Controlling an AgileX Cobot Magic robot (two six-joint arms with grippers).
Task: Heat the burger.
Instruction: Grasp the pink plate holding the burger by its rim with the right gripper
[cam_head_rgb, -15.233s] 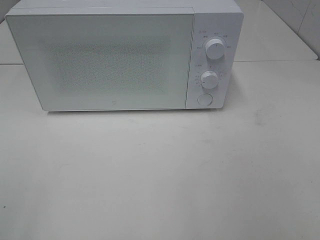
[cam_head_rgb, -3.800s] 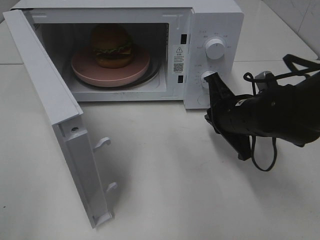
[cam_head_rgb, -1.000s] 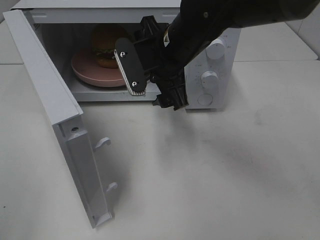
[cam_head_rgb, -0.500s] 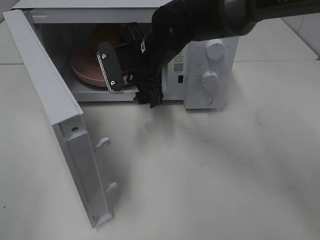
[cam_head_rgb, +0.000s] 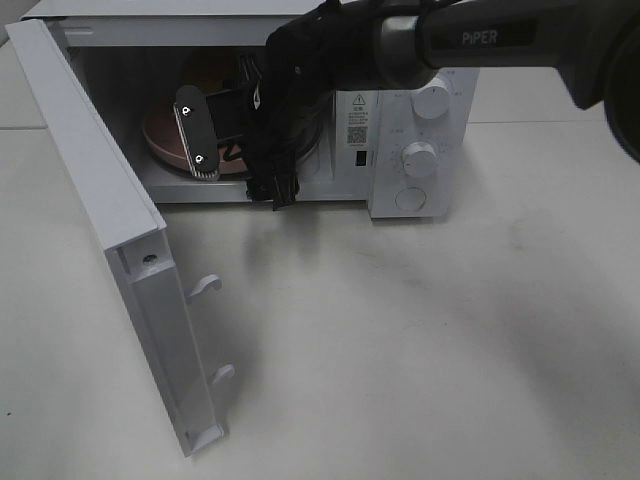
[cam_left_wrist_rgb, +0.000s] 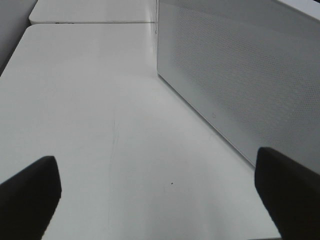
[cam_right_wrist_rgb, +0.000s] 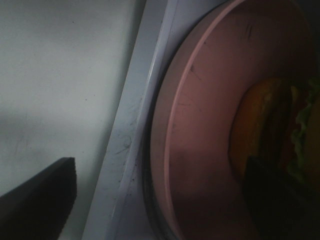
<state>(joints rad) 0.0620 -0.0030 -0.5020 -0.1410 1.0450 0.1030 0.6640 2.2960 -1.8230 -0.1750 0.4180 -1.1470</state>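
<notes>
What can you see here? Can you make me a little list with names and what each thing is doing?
microwave: white, two knobs and a button on its front
door: swung wide open
pink plate: inside the microwave
burger: sitting on the pink plate
right hand: open, reaching into the microwave at the plate, holding nothing
left hand: open, empty, above the table beside the open door
table: white
</notes>
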